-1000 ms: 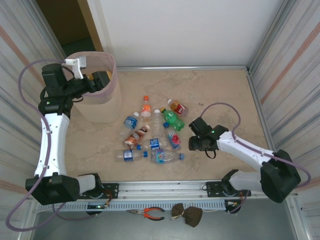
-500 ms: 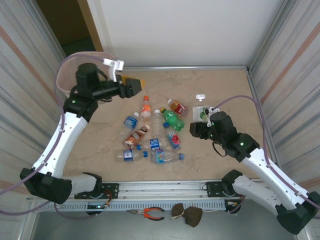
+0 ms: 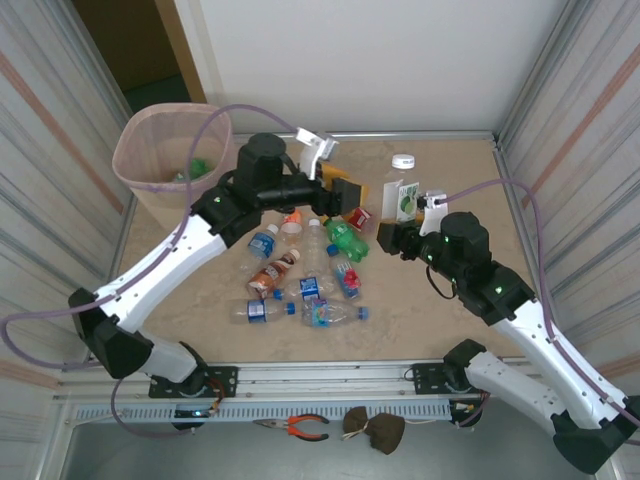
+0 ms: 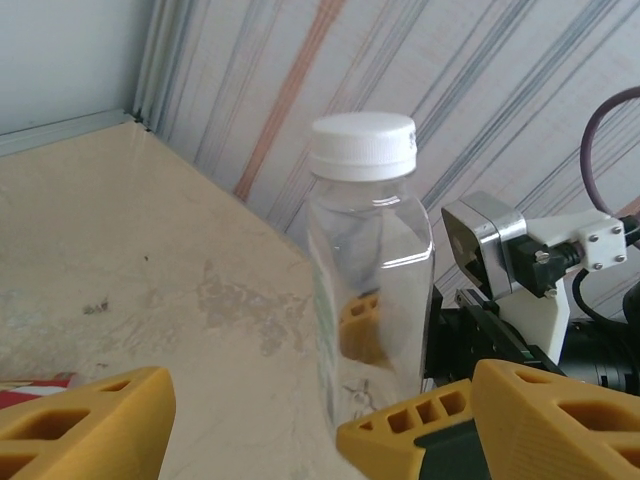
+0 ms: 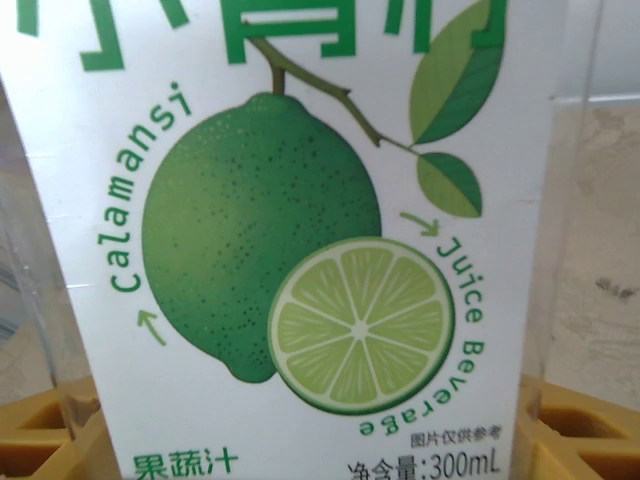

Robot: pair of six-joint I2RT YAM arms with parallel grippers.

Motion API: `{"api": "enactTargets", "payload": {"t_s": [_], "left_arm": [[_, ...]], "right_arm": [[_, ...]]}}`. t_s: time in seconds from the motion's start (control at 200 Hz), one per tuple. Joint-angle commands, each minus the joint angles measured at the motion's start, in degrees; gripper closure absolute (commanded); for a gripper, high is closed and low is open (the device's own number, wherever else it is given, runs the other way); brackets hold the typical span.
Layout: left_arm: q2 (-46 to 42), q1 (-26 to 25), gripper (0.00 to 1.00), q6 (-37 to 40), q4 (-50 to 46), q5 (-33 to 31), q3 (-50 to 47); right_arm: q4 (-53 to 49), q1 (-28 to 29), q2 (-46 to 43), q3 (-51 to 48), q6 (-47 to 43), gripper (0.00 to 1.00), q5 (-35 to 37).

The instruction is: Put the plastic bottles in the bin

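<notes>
You held left arm outstretched, left claw (image 3: 348,197) spread, empty | right claw (image 3: 398,232) clenched calamansi bottle (image 3: 405,198) just beyond it | beige tabletop (image 3: 455,175), striped walls (image 3: 565,120)

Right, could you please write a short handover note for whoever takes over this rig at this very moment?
Left gripper: open and empty, above the far edge of the bottle heap.
Right gripper: shut on the clear plastic bottle with white cap and lime label, held upright to the right of the heap.
Bin: the beige wastebasket with pink liner stands at the far left.
Done: something green lies inside it, probably a bottle.
Left: bin the held bottle, then about ten small plastic bottles lying mid-table.
</notes>
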Motion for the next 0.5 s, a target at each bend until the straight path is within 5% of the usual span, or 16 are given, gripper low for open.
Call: {"api": "enactTargets", "payload": {"t_s": [0.0,0.496], "left_arm": [[1.6,-3.0,0.22,1.5,-1.2,-4.7,3.2],[10.7,-10.1,0.23,-0.1,-3.1,-9.5,9.5]], "right_arm": [[4.4,-0.3,0.0,1.4,-0.7,0.37,-1.3],[4.8,-0.3,-0.3,2.0,0.2,0.39,-2.7]]}}
